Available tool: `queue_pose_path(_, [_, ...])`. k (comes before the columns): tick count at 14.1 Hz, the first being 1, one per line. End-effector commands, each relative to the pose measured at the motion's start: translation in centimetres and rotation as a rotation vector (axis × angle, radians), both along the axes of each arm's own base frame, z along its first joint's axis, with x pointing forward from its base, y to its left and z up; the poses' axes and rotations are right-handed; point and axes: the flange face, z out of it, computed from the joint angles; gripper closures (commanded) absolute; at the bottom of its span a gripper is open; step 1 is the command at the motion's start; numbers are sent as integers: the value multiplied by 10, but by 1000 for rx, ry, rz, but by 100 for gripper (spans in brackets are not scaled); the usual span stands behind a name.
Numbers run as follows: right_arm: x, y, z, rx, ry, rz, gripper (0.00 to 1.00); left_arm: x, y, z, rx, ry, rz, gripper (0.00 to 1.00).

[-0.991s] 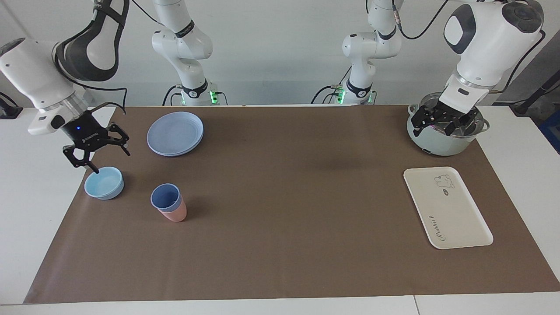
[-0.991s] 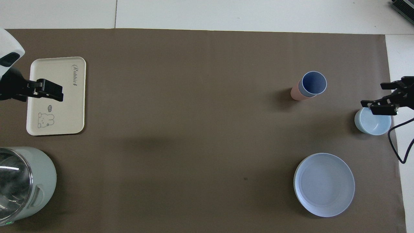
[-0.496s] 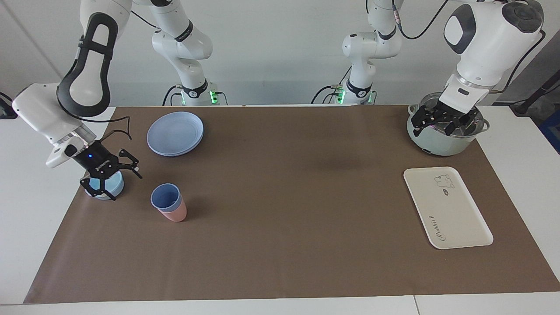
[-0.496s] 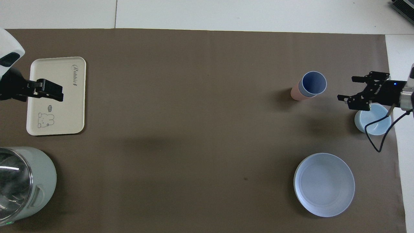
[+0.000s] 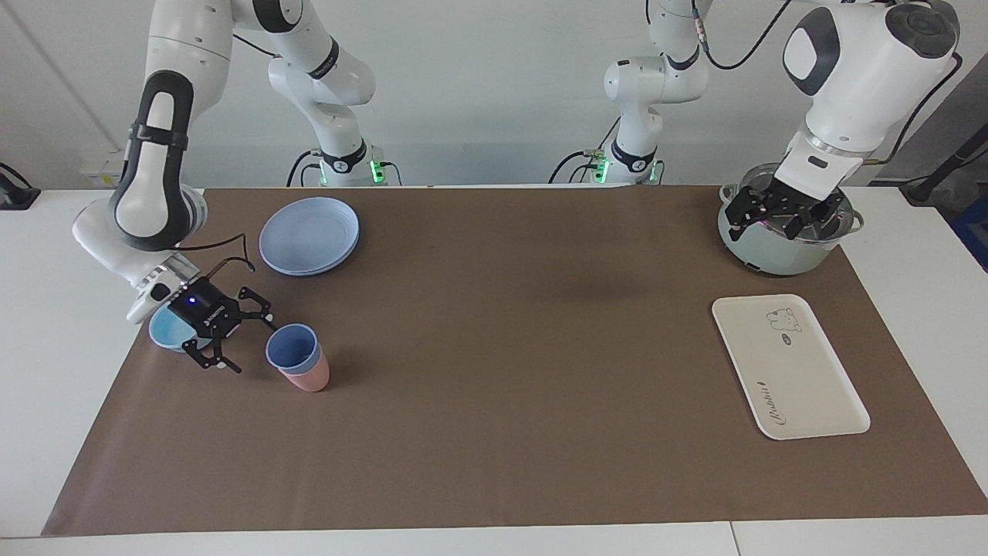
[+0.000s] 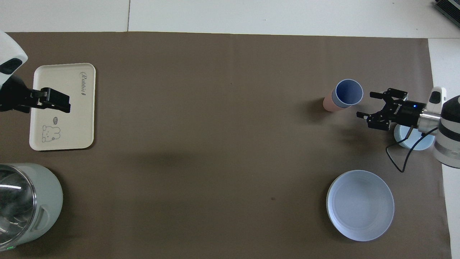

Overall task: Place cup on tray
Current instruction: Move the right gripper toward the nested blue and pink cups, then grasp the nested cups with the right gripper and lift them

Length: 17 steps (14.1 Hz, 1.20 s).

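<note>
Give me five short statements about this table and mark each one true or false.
1. The cup sits nested in a pink tumbler. True.
2. The cup is on the tray. False: the tray holds nothing, and it lies at the left arm's end.
3. The right gripper is shut on the cup. False: it is open beside the cup, not touching it.
4. The left gripper hangs over the pot. True.
5. The plate lies nearer to the robots than the cup. True.
</note>
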Motion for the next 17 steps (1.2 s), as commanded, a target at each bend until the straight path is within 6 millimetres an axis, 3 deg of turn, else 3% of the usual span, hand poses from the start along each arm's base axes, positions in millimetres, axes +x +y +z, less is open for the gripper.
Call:
queue_pose_path(1, [-6, 11, -14, 59, -42, -4, 0, -8, 4, 2, -12, 6, -1, 0])
queue_pose_path(5, [-1, 37, -16, 85, -77, 1, 0, -8, 4, 2, -12, 6, -1, 0])
queue_pose_path(17, [7, 69, -16, 118, -92, -10, 0, -8, 3, 2, -13, 6, -1, 0])
